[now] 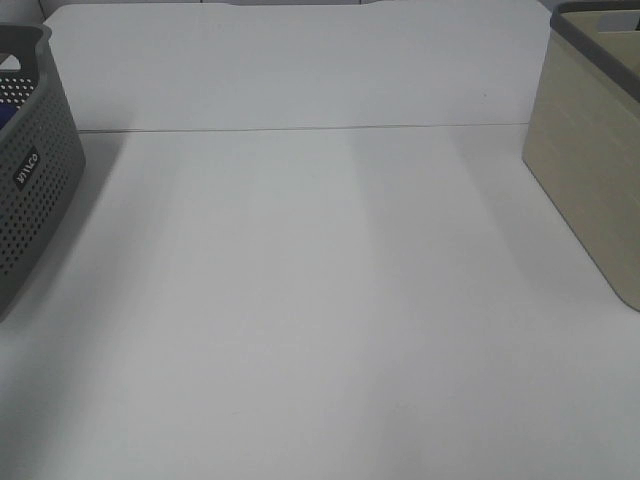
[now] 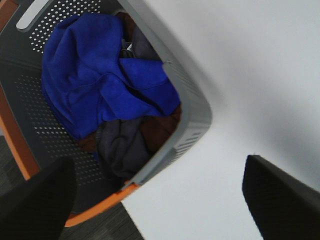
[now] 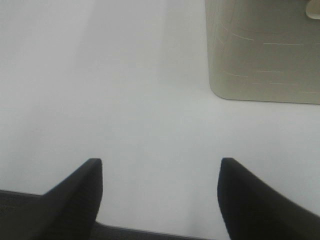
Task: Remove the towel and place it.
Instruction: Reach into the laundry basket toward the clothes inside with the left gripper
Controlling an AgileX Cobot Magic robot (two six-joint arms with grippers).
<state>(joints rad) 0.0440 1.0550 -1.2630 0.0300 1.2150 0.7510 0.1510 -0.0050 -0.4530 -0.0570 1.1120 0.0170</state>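
The royal-blue towel (image 2: 95,75) lies crumpled in the grey perforated basket (image 2: 195,115), on top of grey and brown cloths. In the exterior high view only a sliver of blue (image 1: 3,118) shows inside that basket (image 1: 35,190) at the left edge. My left gripper (image 2: 155,195) is open and empty, high above the basket's corner. My right gripper (image 3: 160,192) is open and empty above the bare white table (image 3: 125,90) near its front edge. Neither arm shows in the exterior high view.
A beige basket (image 1: 590,170) stands at the right edge of the white table (image 1: 320,300); it also shows in the right wrist view (image 3: 265,50). A seam crosses the table at the back. The grey basket sits on an orange frame (image 2: 100,205) over dark floor.
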